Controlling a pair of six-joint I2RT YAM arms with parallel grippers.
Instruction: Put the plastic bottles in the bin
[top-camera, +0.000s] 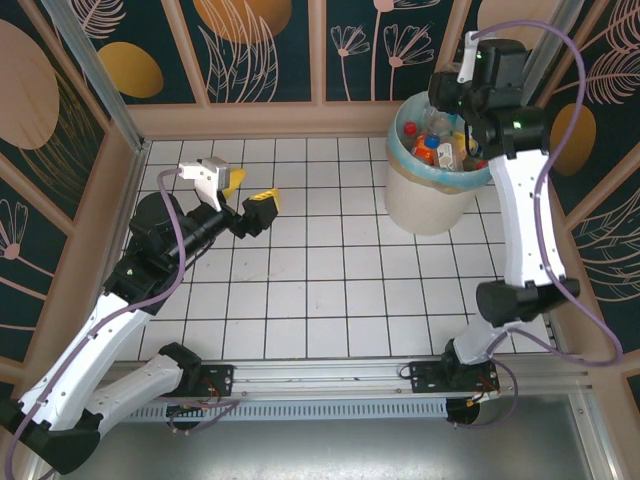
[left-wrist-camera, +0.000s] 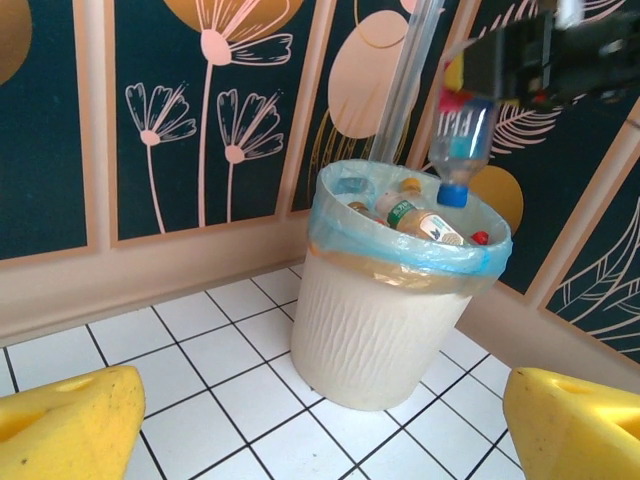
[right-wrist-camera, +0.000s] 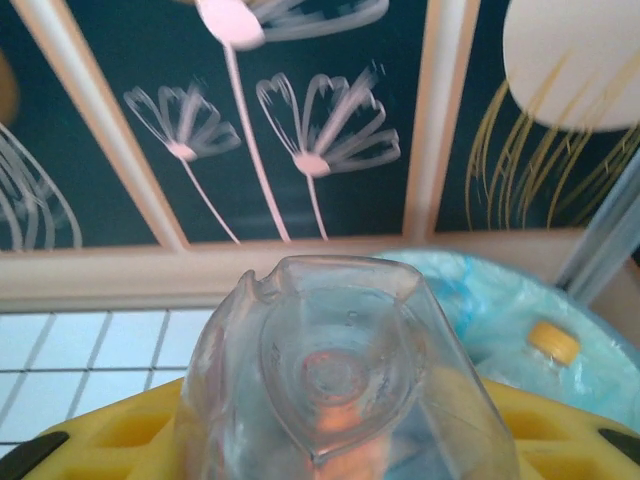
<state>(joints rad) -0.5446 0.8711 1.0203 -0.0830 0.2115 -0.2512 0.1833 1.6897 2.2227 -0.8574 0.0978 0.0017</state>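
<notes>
The cream-white bin (top-camera: 425, 195) with its light-blue bag stands at the back right and holds several plastic bottles (top-camera: 442, 150). My right gripper (top-camera: 452, 100) hangs over the bin's rim, shut on a clear bottle (right-wrist-camera: 340, 370) whose base faces the wrist camera. In the left wrist view that clear bottle (left-wrist-camera: 465, 135) hangs blue cap down above the bin (left-wrist-camera: 385, 310), with other bottles (left-wrist-camera: 425, 222) lying inside. My left gripper (top-camera: 252, 190) hovers open and empty over the tiles at the left, its yellow fingers (left-wrist-camera: 60, 425) spread wide and aimed at the bin.
White tiled floor (top-camera: 320, 270) spreads between the arms. Patterned walls with a wooden skirting (top-camera: 270, 118) close the back and sides. A bottle with a yellow cap (right-wrist-camera: 553, 342) lies in the blue bag (right-wrist-camera: 480, 300).
</notes>
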